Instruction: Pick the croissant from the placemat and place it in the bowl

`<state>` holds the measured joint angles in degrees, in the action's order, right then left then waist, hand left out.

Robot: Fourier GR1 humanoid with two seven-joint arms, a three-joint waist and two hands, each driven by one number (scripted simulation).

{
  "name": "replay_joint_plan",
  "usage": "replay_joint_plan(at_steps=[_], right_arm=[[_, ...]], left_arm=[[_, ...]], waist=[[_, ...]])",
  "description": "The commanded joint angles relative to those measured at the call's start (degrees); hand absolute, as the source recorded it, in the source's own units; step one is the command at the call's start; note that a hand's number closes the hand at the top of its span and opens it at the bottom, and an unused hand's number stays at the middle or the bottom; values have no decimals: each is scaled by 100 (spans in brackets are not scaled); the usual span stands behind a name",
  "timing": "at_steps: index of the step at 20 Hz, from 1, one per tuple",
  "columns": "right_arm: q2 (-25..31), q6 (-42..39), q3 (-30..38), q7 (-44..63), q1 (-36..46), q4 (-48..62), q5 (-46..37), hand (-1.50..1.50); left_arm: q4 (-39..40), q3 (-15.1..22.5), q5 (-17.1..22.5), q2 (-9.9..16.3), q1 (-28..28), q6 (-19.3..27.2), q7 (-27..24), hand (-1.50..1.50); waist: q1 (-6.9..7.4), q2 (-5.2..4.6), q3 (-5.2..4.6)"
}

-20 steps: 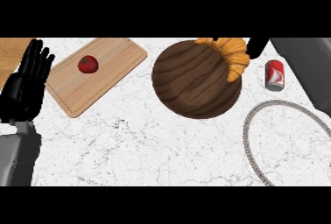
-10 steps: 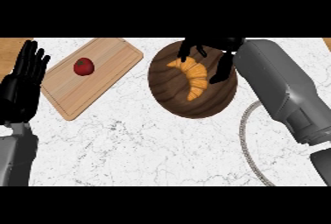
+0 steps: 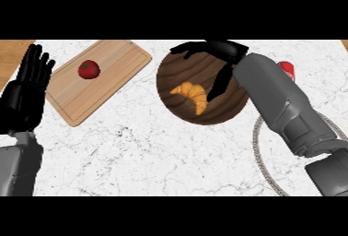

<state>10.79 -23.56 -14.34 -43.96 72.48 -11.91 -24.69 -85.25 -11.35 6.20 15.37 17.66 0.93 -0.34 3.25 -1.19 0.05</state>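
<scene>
Black fingers of the right hand (image 3: 212, 50) spread out relaxed over the far rim of the bowl (image 3: 173, 103), holding nothing; one finger points down along the bowl's right side. Just below and to the left of them, the croissant (image 3: 192, 95) lies inside the dark wooden bowl, apart from the fingers. To the right of the grey forearm, a red can (image 3: 288, 69) peeks out, and a grey placemat (image 3: 261, 152) curves nearer. Left of the bowl sits a cutting board (image 3: 115, 69) with a red tomato (image 3: 88, 69). At the left edge, the left hand (image 3: 27, 92) rests open, fingers straight.
</scene>
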Motion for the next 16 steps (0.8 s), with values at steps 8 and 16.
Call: replay_joint_plan(at_steps=[8,16], right_arm=[[913,-469,1378,311,449,661,1216,-150],[1660,-1021,1752,576,484,818,1576,-150]], left_arm=[[5,71,33,-48,133,-55,35,0],[41,180,5,-103,195,-151,-171,0]], waist=[[190,-126,5],[425,-299,16]])
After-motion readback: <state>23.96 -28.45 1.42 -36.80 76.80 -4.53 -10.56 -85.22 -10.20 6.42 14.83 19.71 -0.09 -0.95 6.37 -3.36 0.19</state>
